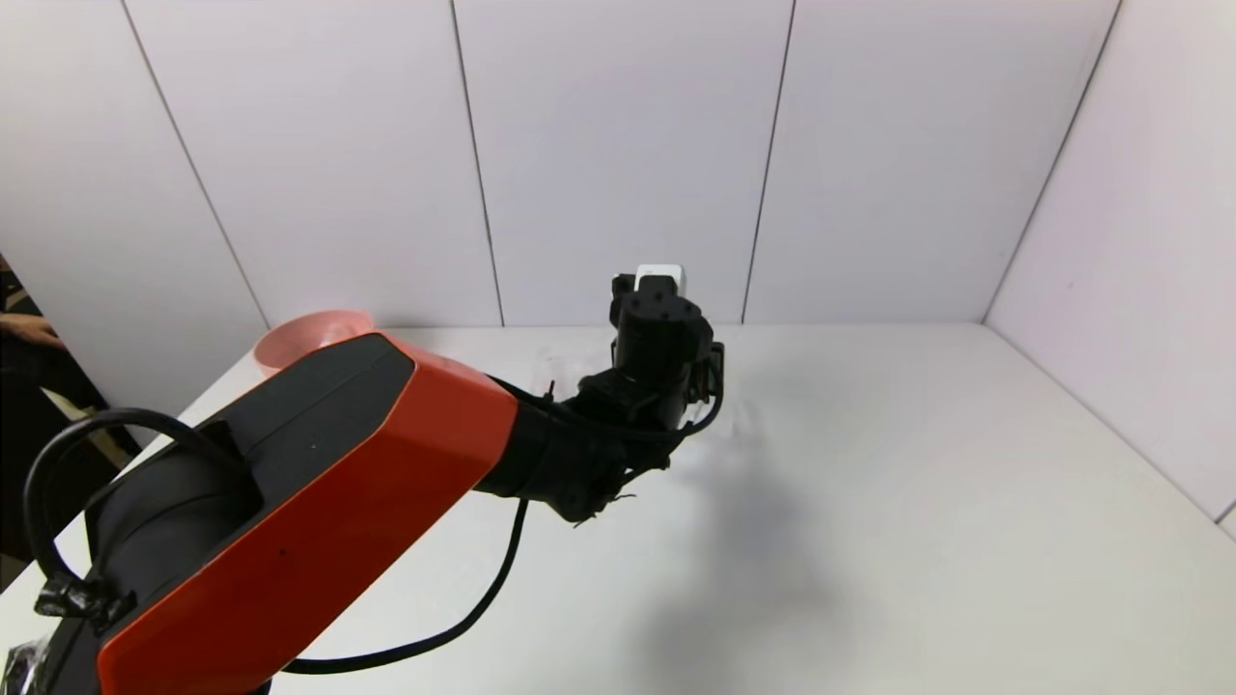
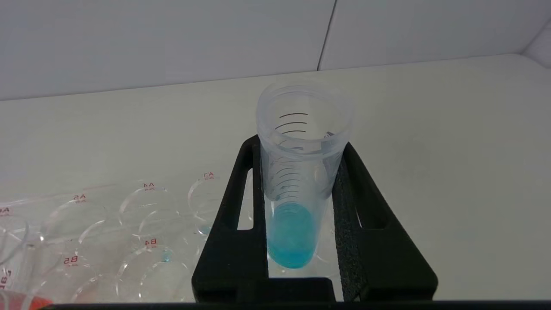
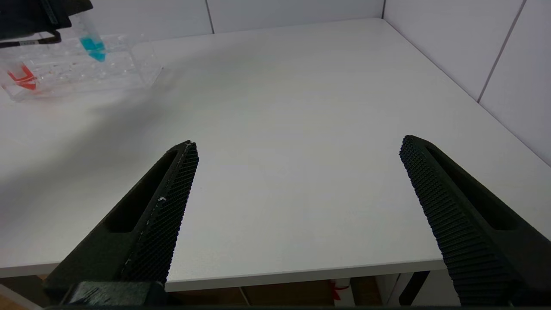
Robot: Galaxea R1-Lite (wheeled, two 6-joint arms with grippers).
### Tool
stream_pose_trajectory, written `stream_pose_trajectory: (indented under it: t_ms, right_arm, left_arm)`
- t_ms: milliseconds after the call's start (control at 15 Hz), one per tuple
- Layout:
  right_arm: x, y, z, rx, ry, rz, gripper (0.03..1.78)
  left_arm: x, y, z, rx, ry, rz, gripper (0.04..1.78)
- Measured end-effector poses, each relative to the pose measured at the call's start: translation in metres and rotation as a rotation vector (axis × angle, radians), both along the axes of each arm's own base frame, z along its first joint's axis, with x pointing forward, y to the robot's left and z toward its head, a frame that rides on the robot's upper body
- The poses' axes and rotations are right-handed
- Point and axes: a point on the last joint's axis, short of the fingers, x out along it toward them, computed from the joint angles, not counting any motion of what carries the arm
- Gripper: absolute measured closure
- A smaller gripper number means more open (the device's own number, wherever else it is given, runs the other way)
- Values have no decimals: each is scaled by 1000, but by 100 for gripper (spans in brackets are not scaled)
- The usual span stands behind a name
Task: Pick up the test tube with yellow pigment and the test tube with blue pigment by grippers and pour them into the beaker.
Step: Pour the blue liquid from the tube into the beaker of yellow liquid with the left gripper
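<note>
While the left gripper (image 2: 301, 215) clamps the blue-pigment test tube (image 2: 297, 189) upright above the rack (image 2: 107, 224), preventing spillage, we note the right gripper (image 3: 297, 206) released.

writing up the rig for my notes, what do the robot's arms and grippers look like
The left arm has a red-orange shell with black inset panels, a black wrist, looping black cables and a small white box on top. The left gripper has flat black wedge-shaped fingers with slot cut-outs and foam-like pads. The right gripper has matching black tapered fingers with finely ridged inner faces.
</note>
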Motion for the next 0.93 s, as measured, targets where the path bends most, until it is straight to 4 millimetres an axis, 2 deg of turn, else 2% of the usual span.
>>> stream_pose_trajectory:
  t_ms: [600, 933]
  right_arm:
    - [0, 0, 0, 0, 0, 0, 10]
    - [0, 0, 0, 0, 0, 0, 10]
  left_arm:
    - [-14, -4, 29, -5, -40, -2, 137]
    - [-21, 11, 55, 4, -75, 11, 137]
